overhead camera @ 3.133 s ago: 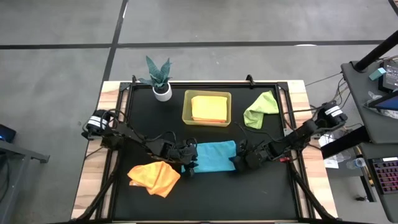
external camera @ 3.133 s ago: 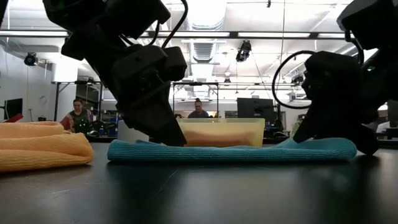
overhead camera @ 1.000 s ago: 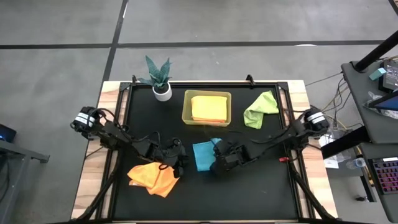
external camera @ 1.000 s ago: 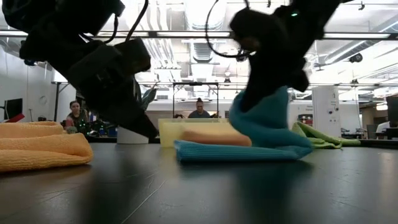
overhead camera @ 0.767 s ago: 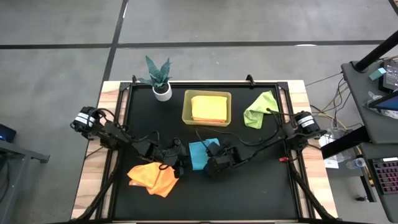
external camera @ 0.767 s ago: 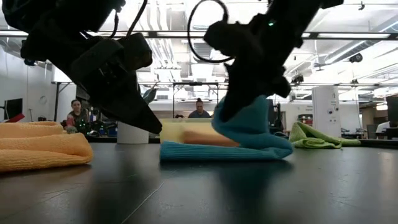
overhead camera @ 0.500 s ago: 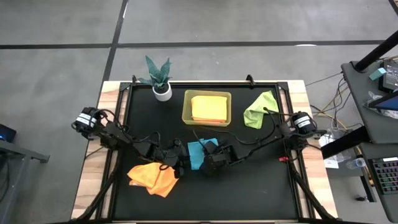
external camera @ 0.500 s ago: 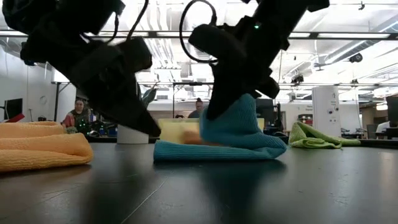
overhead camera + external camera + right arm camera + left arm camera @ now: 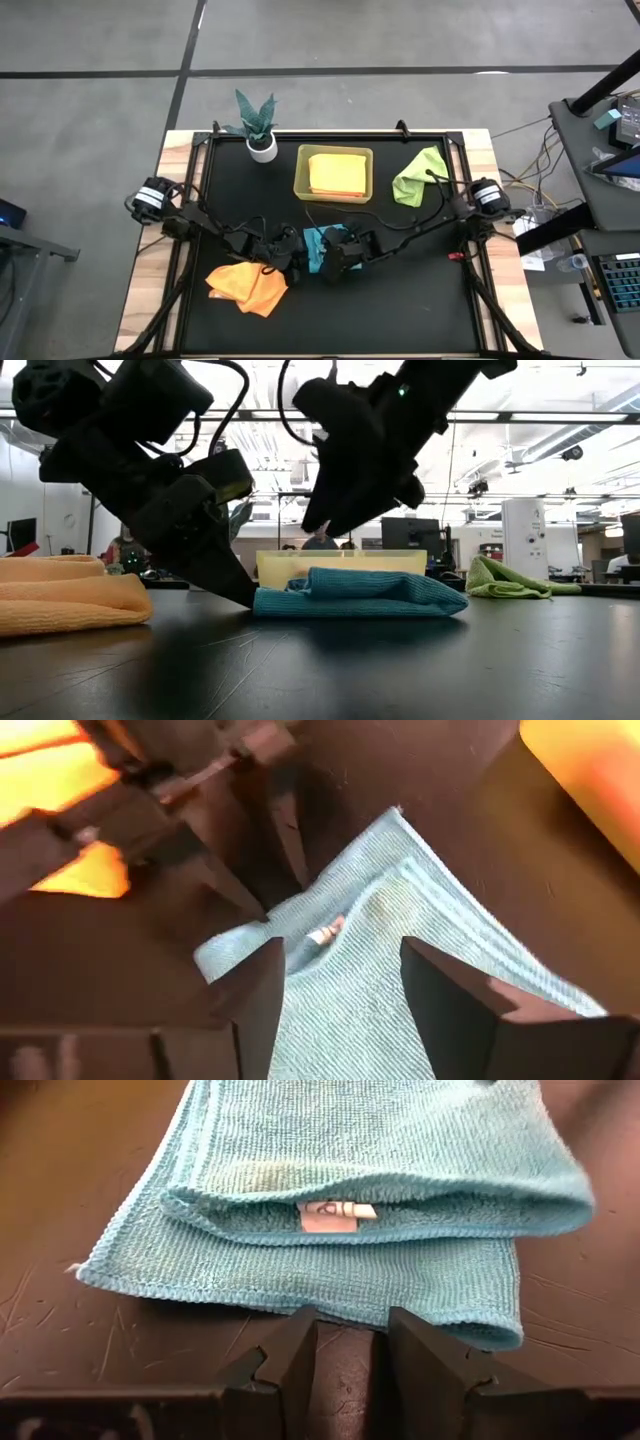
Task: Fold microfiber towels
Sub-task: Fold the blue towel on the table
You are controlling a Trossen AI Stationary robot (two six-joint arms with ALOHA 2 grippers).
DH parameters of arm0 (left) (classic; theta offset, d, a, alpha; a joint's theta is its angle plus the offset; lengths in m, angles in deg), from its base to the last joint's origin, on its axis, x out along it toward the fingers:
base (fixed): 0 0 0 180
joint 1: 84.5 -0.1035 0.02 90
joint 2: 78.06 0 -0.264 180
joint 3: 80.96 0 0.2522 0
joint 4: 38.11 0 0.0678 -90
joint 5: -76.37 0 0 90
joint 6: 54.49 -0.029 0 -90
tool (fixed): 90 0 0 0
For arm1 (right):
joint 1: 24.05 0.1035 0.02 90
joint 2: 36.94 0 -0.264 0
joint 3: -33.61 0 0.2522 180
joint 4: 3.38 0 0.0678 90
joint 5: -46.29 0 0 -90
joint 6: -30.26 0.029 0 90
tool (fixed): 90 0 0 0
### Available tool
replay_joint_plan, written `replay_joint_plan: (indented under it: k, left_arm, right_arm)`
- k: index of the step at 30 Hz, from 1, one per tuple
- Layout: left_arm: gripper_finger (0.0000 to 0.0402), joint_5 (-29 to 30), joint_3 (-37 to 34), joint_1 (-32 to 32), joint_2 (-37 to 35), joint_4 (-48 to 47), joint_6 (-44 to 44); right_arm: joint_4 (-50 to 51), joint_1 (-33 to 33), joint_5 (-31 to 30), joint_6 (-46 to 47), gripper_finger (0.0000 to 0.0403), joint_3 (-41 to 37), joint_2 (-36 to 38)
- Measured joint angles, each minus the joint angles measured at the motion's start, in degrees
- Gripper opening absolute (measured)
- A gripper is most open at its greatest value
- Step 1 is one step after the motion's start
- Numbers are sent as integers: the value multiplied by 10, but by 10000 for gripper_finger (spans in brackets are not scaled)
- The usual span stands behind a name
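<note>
The teal towel point(image 9: 318, 247) lies doubled over on itself at the middle of the black table point(image 9: 420, 300), a white tag showing in the fold, with the left gripper point(image 9: 343, 1342) down at its near edge, fingers a narrow gap apart and pinching nothing, and the right gripper point(image 9: 343, 982) hovering just above it with its 2 fingers spread wide and nothing between them. Counting outward, that is 1 teal towel, 1 crumpled orange towel point(image 9: 248, 286) just beside the left arm, 1 lime green towel point(image 9: 419, 176) bunched near the far right corner, and folded yellow-orange cloth point(image 9: 336, 173) inside the 1 translucent bin point(image 9: 301, 176). There is also 1 potted plant point(image 9: 256, 124) at the far left of the table.
</note>
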Motion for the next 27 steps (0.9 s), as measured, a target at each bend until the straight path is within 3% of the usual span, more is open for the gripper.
replay_joint_plan:
  k: [8,11,14,22,27]
  left_arm:
    - [116,-1,-1,0,1,7,0]
    - [116,-1,-1,0,1,7,0]
    - [116,-1,-1,0,1,9,0]
    - [116,-2,-3,0,2,19,-1]
    - [116,-2,-4,0,2,20,-1]
  right_arm:
    - [16,60,26,-181,196,-3,5]
    - [-6,79,5,-233,192,-10,-10]
    - [-39,86,-34,-248,188,-13,-32]
    - [-79,80,-38,-267,171,-13,-87]
    - [-85,78,-38,-257,115,-8,-89]
